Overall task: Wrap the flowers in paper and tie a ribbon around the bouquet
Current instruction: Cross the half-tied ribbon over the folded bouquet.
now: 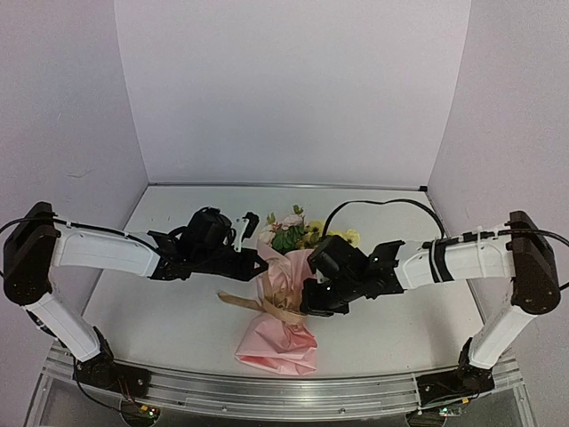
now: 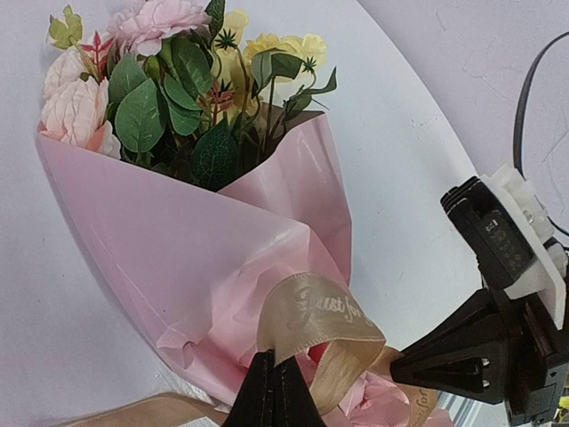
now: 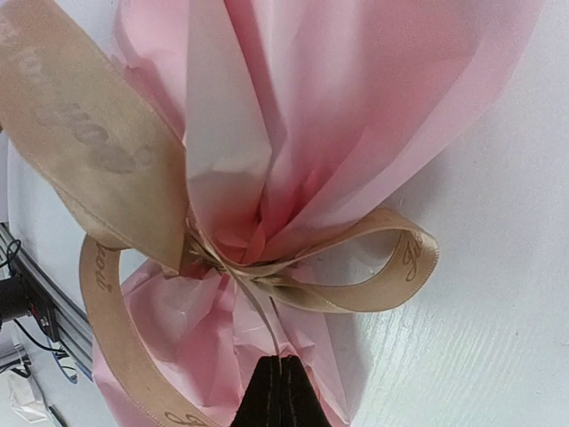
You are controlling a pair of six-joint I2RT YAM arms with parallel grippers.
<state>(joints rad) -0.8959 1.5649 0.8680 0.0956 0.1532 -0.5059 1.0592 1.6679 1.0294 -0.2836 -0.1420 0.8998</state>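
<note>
Bright, even, diffuse light; shadows faint and soft; wrist views sharp, whites slightly blown.

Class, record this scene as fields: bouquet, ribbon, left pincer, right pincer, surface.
bouquet: flowers in a pink paper cone, lying flat, blooms pointing away from the arm bases
ribbon: tan, script-printed, crossed at the paper's gathered waist, loops on both sides
left pincer: shut on the ribbon
right pincer: shut on a ribbon strand
surface: white table

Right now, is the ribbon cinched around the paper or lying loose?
Cinched: the ribbon crosses tight at the pinched neck of the paper, which bunches out on both sides. Whether the knot is finished, cannot tell.
</note>
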